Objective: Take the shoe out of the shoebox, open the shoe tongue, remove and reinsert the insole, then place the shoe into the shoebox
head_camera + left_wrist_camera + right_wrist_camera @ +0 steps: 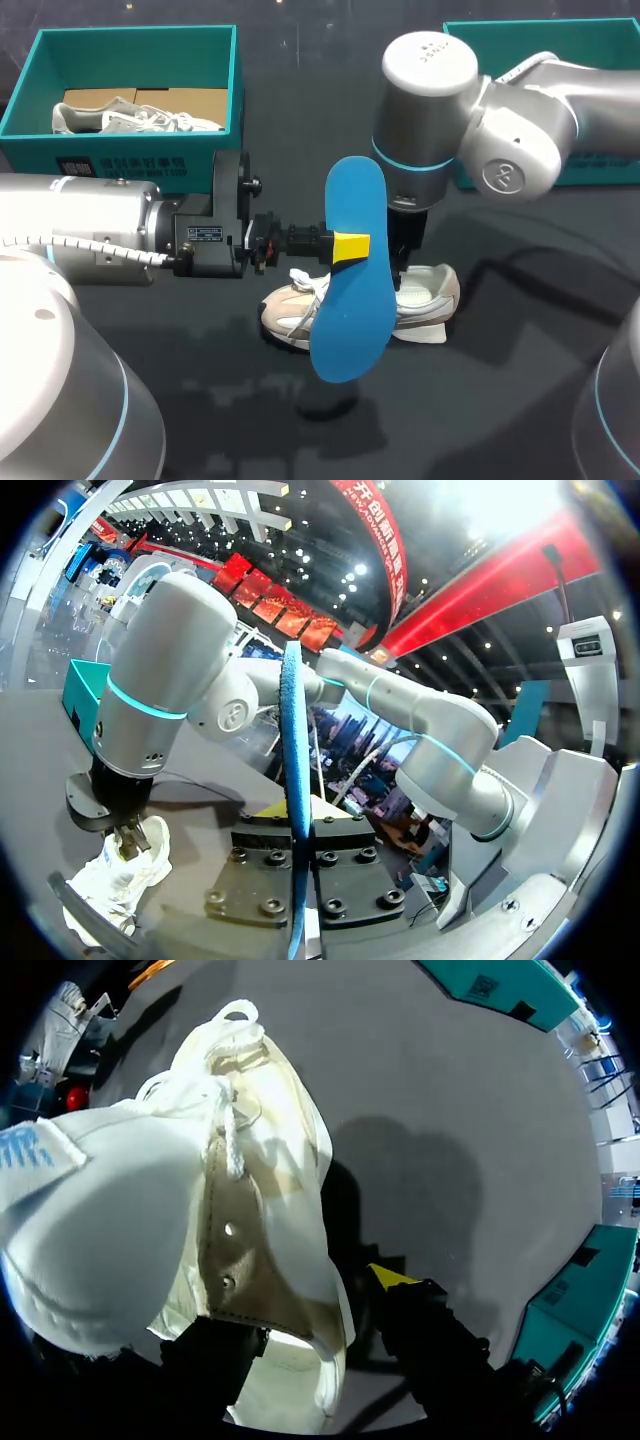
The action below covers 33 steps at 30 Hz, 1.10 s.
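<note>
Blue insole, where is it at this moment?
In the head view the blue insole stands on edge in the air at mid-table, clamped in the left gripper, high up in front of the white sneaker lying on the dark table.

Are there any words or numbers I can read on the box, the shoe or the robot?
On the shoebox front: white print beside a square code, too small to read.
On the plate on the left arm: too small to read.
On the shoe tab: blue marks, blurred.
</note>
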Available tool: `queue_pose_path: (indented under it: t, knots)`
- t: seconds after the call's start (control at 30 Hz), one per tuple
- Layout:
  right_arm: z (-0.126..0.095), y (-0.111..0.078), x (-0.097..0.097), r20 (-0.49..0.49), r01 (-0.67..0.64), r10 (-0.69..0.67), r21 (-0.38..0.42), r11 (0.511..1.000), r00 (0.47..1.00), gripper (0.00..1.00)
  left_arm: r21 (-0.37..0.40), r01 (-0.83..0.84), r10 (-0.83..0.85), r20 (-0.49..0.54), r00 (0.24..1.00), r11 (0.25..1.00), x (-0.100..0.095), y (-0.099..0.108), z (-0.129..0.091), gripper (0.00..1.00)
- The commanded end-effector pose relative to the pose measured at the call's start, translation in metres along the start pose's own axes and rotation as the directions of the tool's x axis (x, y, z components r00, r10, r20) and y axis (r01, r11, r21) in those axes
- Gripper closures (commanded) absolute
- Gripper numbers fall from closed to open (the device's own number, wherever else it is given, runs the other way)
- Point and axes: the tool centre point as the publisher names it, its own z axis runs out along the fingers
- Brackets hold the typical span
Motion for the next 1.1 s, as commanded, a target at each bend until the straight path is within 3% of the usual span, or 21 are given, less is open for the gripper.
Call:
queue_pose_path:
  t: [0.03,0.27,0.3,0.37,0.4,0.83,1.1]
  knots:
    - [0.004,0.003,0.0,-0.004,0.008,-0.008,0.008,1.0,1.0,0.5,0.004,0.0,0.0,0.003,1.0,1.0,0.001,0.002,0.001,1.0]
    - [0.007,0.004,0.001,-0.023,0.024,-0.024,0.019,1.0,0.999,0.56,0.004,0.0,0.0,0.003,1.0,1.0,0.001,0.002,0.001,1.0]
    - [0.007,0.005,0.001,-0.025,0.027,-0.026,0.021,0.999,0.999,0.63,0.004,0.0,0.0,0.003,1.0,1.0,0.001,0.002,0.001,1.0]
    - [0.007,0.005,0.001,-0.03,0.03,-0.03,0.024,0.999,0.999,0.93,0.004,0.0,0.0,0.003,1.0,1.0,0.001,0.002,0.001,1.0]
    - [0.007,0.005,0.001,-0.032,0.033,-0.032,0.027,0.999,0.999,1.0,0.004,0.0,0.0,0.003,1.0,1.0,0.001,0.002,0.001,1.0]
    - [0.002,0.004,0.006,-0.061,0.055,-0.051,0.063,0.997,0.997,1.0,0.004,0.0,0.0,0.003,1.0,1.0,0.001,0.002,0.001,1.0]
    - [-0.012,-0.001,0.011,-0.107,0.005,0.0,0.048,0.999,0.994,1.0,0.004,0.0,0.0,0.003,1.0,1.0,0.001,0.002,0.001,1.0]
